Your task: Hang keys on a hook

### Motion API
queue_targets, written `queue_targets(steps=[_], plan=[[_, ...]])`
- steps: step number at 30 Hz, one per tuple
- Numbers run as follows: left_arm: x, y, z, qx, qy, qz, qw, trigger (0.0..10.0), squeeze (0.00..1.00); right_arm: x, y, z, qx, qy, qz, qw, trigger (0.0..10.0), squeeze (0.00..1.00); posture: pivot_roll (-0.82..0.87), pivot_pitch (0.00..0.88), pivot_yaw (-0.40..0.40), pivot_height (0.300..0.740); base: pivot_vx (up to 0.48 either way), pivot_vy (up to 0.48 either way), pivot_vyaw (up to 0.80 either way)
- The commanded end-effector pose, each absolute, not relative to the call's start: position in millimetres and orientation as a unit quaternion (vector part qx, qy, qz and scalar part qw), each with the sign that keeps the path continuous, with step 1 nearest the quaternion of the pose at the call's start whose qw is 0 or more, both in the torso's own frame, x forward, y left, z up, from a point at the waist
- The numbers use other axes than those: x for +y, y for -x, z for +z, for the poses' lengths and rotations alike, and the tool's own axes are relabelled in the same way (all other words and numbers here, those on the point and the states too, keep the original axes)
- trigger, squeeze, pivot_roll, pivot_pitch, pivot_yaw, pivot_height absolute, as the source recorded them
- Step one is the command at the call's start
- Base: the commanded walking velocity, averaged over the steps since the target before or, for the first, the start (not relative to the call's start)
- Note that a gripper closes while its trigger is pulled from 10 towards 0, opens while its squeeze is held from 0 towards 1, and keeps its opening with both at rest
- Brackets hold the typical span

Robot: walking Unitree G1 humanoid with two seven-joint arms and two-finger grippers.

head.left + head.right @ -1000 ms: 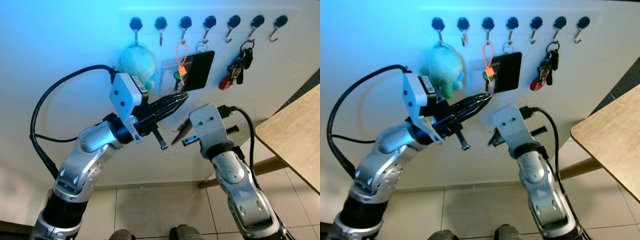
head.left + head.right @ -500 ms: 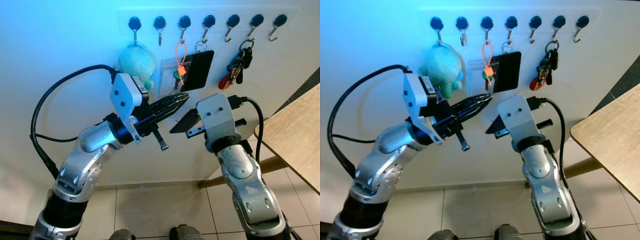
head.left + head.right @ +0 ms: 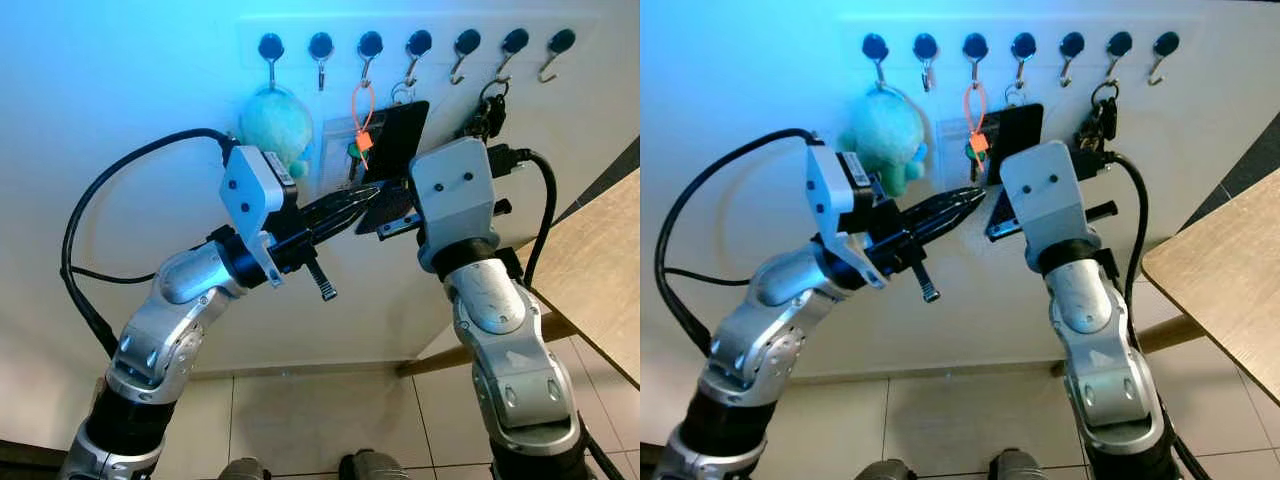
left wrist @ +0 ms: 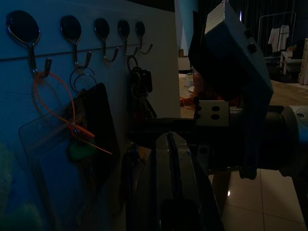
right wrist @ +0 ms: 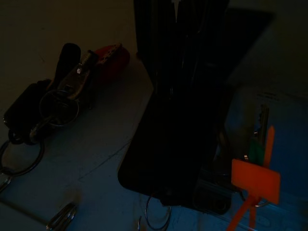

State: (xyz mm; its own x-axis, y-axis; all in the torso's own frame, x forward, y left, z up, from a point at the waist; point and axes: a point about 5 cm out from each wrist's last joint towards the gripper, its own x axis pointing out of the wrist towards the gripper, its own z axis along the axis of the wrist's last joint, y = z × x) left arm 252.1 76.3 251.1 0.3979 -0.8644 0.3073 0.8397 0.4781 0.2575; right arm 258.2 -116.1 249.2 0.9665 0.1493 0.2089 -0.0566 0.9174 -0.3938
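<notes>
Head views: your right arm's wrist housing is now covering most of keys, hanging on sixth hook; second ago arm was sitting lower, keys fully showing. Right gripper fingertips sitting in front of black card; spread — can't tell. Left gripper fingers pressing together, holding nothing.

Left wrist: dim; keys partly showing.

Right wrist: very dark; keys lying beside card.

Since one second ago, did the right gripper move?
Yes. The right gripper has risen toward the wall, from below the black card to its lower edge, near the left gripper.
</notes>
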Motion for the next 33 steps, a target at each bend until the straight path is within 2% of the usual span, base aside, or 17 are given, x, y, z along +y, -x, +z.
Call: queue_targets(steps=[1, 6, 11, 28, 33], plan=[[73, -248, 253, -0.205, -0.029, -0.522, 0.827, 10.0, 0.00, -118, -256, 252, -0.120, 0.190, 0.048, 0.973, 10.0, 0.00, 0.04, 0.110, -0.004, 0.740, 0.000, 0.000, 0.00], [72, -249, 256, -0.216, -0.026, -0.519, 0.827, 10.0, 0.00, -116, -250, 288, -0.190, 0.171, 0.041, 0.966, 10.0, 0.00, 0.03, 0.104, -0.002, 0.740, 0.000, 0.000, 0.00], [73, -253, 258, -0.225, -0.025, -0.505, 0.833, 10.0, 0.00, -116, -250, 302, -0.227, 0.156, 0.035, 0.961, 10.0, 0.00, 0.03, 0.103, -0.005, 0.740, 0.000, 0.000, 0.00], [74, -251, 256, -0.219, -0.026, -0.508, 0.833, 10.0, 0.00, -118, -246, 287, -0.218, 0.144, 0.034, 0.965, 10.0, 0.00, 0.04, 0.108, -0.009, 0.740, 0.000, 0.000, 0.00], [74, -253, 255, -0.220, -0.023, -0.504, 0.835, 10.0, 0.00, -135, -242, 269, -0.227, 0.136, -0.008, 0.964, 10.0, 0.00, 0.03, 0.107, -0.003, 0.740, 0.000, 0.000, 0.00]])
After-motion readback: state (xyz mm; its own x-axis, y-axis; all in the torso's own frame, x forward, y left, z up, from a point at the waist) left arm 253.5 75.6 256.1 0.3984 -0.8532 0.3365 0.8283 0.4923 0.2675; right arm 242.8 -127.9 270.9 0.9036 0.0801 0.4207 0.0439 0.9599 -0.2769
